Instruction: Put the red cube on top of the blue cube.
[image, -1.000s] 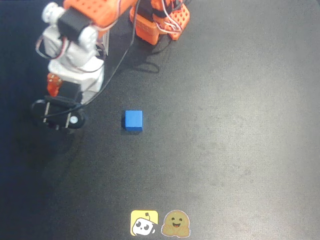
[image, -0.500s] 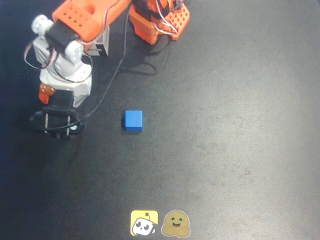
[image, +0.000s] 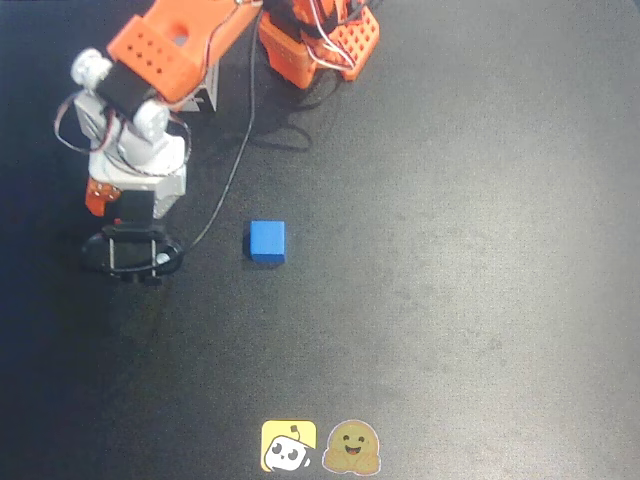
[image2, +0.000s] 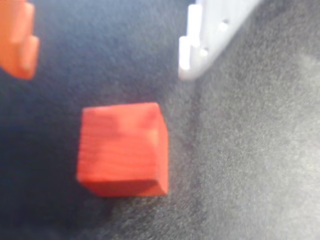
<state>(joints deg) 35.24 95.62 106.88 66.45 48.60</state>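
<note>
Wrist view alone shows red cube (image2: 122, 149).

In the wrist view my gripper (image2: 105, 62) stands spread, orange finger (image2: 19, 40) left and white finger (image2: 200, 42) right, with the red cube (image2: 122, 155) on the mat below the gap, touching neither. In the overhead view the blue cube (image: 267, 242) stands alone right of my arm, bare dark mat (image: 450, 250) on every side. My own black cable (image: 235, 165) trails across the mat between us.

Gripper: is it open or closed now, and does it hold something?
Gripper: open, holding nothing; in the wrist view the red cube lies on the table between the spread fingers, untouched.
</note>
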